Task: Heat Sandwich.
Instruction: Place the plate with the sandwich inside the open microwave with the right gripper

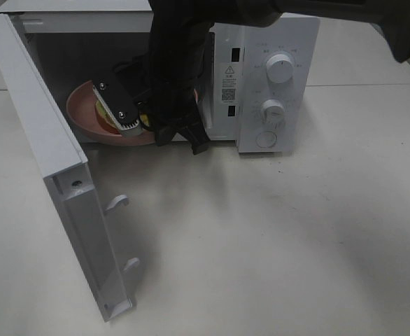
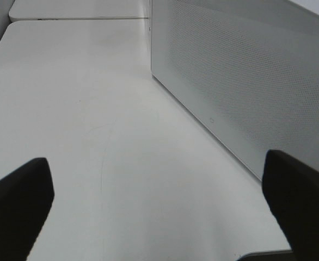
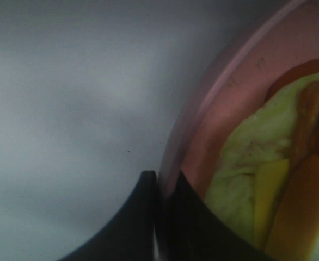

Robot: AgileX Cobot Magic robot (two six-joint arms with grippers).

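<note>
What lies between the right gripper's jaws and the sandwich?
Only a bare strip of pink plate, its rim pinched by the right gripper; the right wrist view shows it beside the sandwich.

Warning triangle and QR code on a sticker on the microwave; dial markings illegible.

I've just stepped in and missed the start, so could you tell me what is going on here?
The right tool is shut on the rim of a round pink plate carrying a sandwich with pale yellow-green filling, holding it inside the white countertop microwave, whose door stands swung open. Whether the plate rests on the oven floor is unclear. The left tool hangs open and empty over the white table.
</note>
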